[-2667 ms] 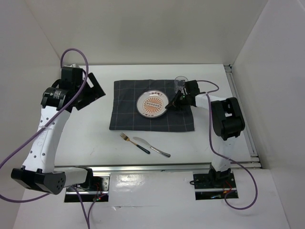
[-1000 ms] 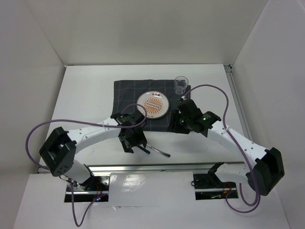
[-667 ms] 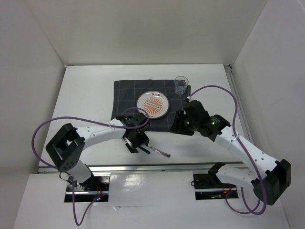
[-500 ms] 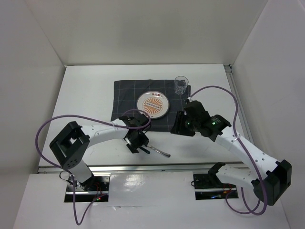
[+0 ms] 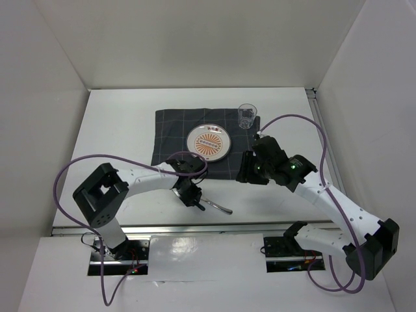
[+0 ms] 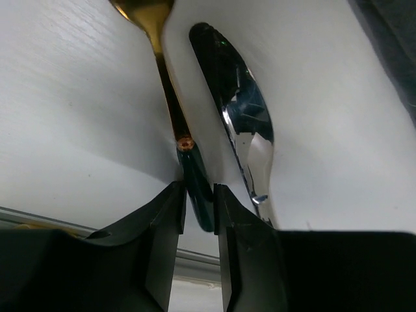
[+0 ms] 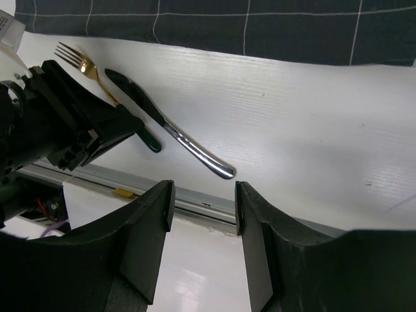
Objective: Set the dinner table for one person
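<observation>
Left tool [image 6: 198, 192] is straddling the fork [image 6: 168, 91] handle narrowly, grip unconfirmed; we are judging pickup underway, next lifting it beside the plate [image 5: 208, 142].

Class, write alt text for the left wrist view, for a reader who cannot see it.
The left tool has its two black fingers either side of the dark handle end of a gold fork lying on the white table. A silver knife lies just right of the fork, and a dark cloth fills the upper right corner.
</observation>
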{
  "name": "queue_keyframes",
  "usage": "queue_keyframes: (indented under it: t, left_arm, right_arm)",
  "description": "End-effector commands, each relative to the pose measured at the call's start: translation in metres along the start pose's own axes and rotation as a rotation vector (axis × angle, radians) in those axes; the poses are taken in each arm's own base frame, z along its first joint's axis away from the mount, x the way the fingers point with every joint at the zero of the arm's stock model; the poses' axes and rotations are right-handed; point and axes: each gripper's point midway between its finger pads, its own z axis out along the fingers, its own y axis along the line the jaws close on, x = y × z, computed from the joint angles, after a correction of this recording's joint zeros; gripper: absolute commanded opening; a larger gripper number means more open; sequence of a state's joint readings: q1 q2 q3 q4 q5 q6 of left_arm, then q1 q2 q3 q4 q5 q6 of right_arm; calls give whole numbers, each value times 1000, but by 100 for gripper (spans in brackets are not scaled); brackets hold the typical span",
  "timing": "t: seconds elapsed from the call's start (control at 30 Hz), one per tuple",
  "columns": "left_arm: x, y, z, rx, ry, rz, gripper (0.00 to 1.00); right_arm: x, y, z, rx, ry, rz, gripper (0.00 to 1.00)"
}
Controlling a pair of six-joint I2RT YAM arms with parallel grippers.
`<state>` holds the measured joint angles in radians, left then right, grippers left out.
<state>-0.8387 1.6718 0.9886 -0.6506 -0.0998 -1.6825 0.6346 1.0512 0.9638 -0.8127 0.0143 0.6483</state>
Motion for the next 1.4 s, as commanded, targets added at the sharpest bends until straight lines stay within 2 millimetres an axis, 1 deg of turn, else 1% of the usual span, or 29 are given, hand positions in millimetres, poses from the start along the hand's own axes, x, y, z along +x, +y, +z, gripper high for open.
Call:
queue_keyframes:
  t: [0.0, 0.03, 0.07, 0.13, 0.2, 0.27, 0.3, 0.43, 0.47, 0.57, 0.6, 0.7, 0.77, 0.8, 0.83, 0.87, 0.9, 0.93, 0.97, 1.03, 1.07, 1.1, 1.13, 1.17, 1.2, 1.23, 1.27, 1.3, 1.37]
  left_arm:
    - [4, 20, 14, -97, 0, -39, 41]
    - [9, 20, 14, -97, 10, -29, 41]
    - [11, 28, 15, -119, 9, -19, 41]
    - [15, 34, 18, -141, 18, -30, 41]
    - [15, 44, 19, -176, 14, -37, 42]
    - [14, 45, 15, -163, 15, -38, 42]
    - [12, 47, 17, -161, 4, -37, 41]
    - [11, 47, 15, -160, -6, -46, 14]
    - [10, 50, 11, -180, -8, -53, 2]
    - [3, 46, -7, -153, -51, -51, 0]
    - [1, 47, -22, -139, -65, -57, 0]
    - [-3, 53, -46, -115, -89, -70, 0]
    - [-10, 55, -70, -84, -111, -72, 0]
    - [-14, 57, -77, -85, -127, -71, 0]
    - [-17, 53, -88, -64, -137, -59, 0]
    - [-24, 62, -96, -92, -173, -19, 0]
    - [-28, 57, -102, -66, -192, 41, 0]
    - [-35, 37, -117, 7, -209, 107, 0]
    - [-44, 30, -121, 19, -238, 247, 0]
    - [-61, 16, -121, -28, -261, 342, 0]
    - [-77, -5, -134, -2, -286, 354, 0]
    - [-89, -1, -135, -77, -307, 439, 0]
    - [-97, -11, -133, -95, -323, 488, 0]
    - [-108, -28, -129, -133, -340, 530, 0]
    - [-119, -30, -129, -184, -376, 592, 0]
    - [-127, -34, -128, -214, -387, 621, 0]
    - [-136, -41, -117, -251, -392, 638, 0]
    - [-145, -52, -124, -244, -408, 676, 0]
    - [-161, -57, -117, -257, -385, 695, 0]
  right_arm:
    - [-15, 2, -11, 6, -50, -20, 53]
    - [-15, 2, -11, 6, -50, -20, 53]
    - [-15, -1, -9, 19, -48, -31, 53]
    - [-15, -1, -9, 20, -48, -31, 53]
    - [-18, -1, -8, 27, -54, -40, 53]
    - [-18, -1, -8, 27, -54, -40, 53]
    - [-19, -2, -8, 34, -59, -40, 53]
    - [-20, -4, -8, 42, -64, -59, 53]
    - [-22, -2, -8, 41, -66, -59, 53]
    - [-26, -2, -10, 44, -79, -59, 53]
    - [-27, -3, -9, 58, -79, -59, 53]
    - [-31, -5, -12, 76, -93, -68, 53]
    - [-34, -3, -14, 70, -102, -67, 53]
    - [-35, -4, -14, 77, -107, -67, 53]
    - [-35, -5, -12, 83, -100, -67, 53]
    - [-37, -3, -14, 77, -107, -67, 53]
    - [-38, -2, -11, 77, -108, -67, 53]
    - [-40, -4, -11, 82, -111, -60, 53]
    - [-41, -3, -8, 83, -109, -60, 53]
    - [-44, 2, -10, 62, -117, -50, 53]
    - [-46, 4, -10, 56, -124, -49, 53]
    - [-47, 5, -9, 56, -124, -49, 53]
    - [-51, 10, -11, 37, -132, -48, 53]
    - [-51, 10, -11, 37, -132, -59, 53]
    - [-53, 12, -11, 35, -135, -59, 53]
    - [-54, 11, -11, 43, -140, -58, 53]
    - [-54, 10, -8, 51, -130, -70, 53]
    - [-58, 8, -11, 62, -143, -62, 53]
    - [-61, 7, -13, 69, -150, -71, 53]
